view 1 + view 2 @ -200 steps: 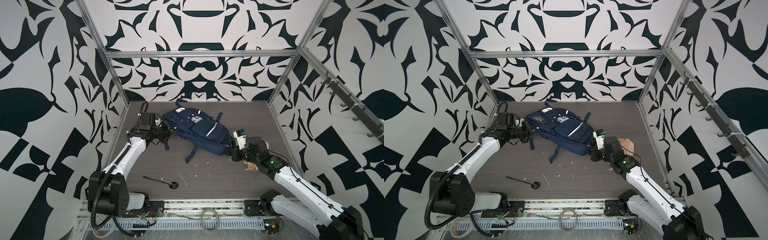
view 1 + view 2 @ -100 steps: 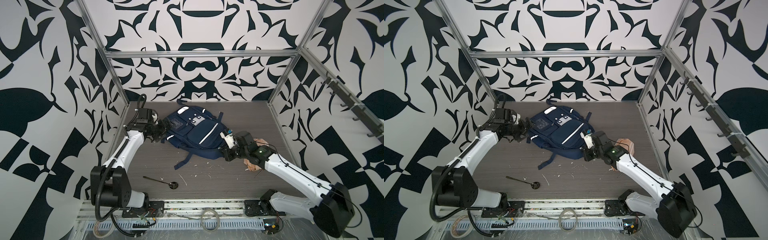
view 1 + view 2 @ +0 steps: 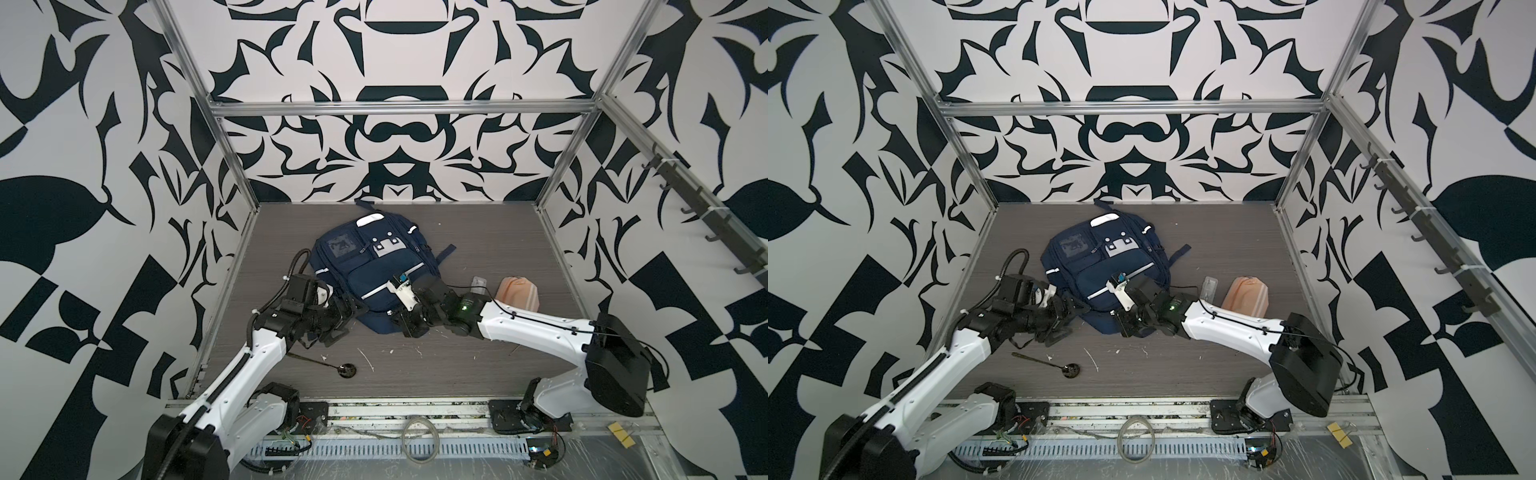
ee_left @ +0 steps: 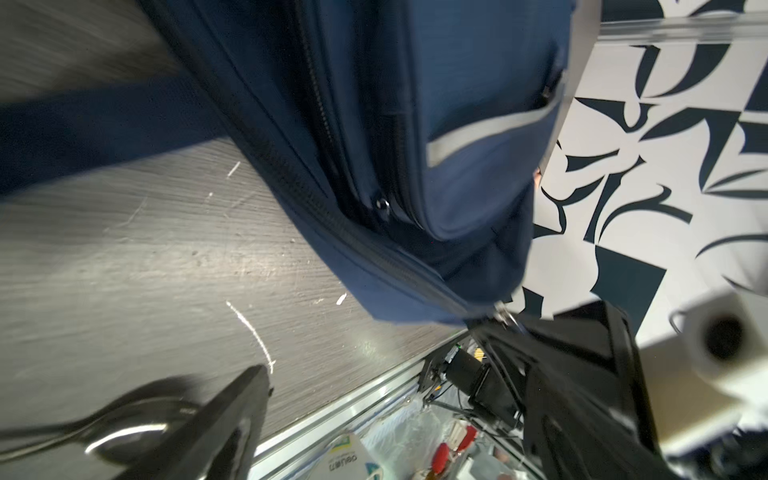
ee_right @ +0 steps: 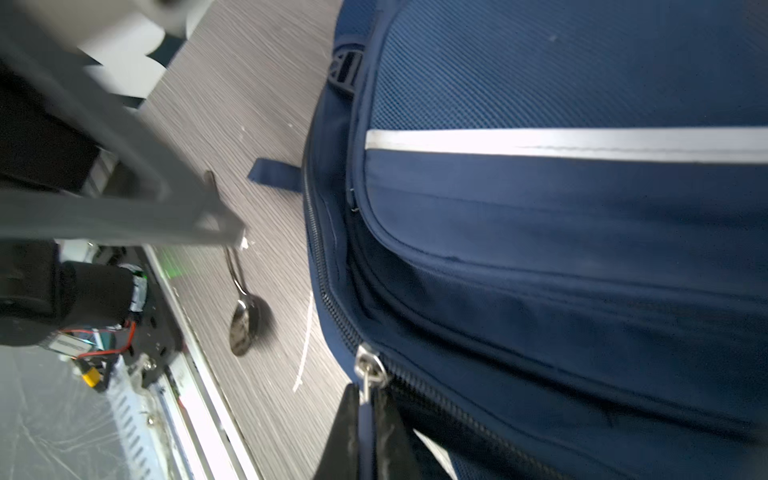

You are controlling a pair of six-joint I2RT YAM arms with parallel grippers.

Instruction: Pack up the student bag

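Navy student bag (image 3: 374,266): right gripper (image 5: 368,401) pinches its near-edge zip pull (image 5: 368,368), left gripper (image 3: 345,320) gapes alongside

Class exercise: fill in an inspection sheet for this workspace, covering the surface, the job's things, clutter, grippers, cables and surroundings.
Surface: grey wood-grain table, scratched, with white scraps near the front.
Job's things: student bag lying flat, front up.
Clutter: spoon; peach pouch; small clear item, too small to identify.
Grippers: left gripper open beside the bag's near corner; right gripper shut on the zip pull.
Cables: black hose looping at the left arm; cable loop by the front rail.
Surroundings: patterned walls, metal frame, hook rail.
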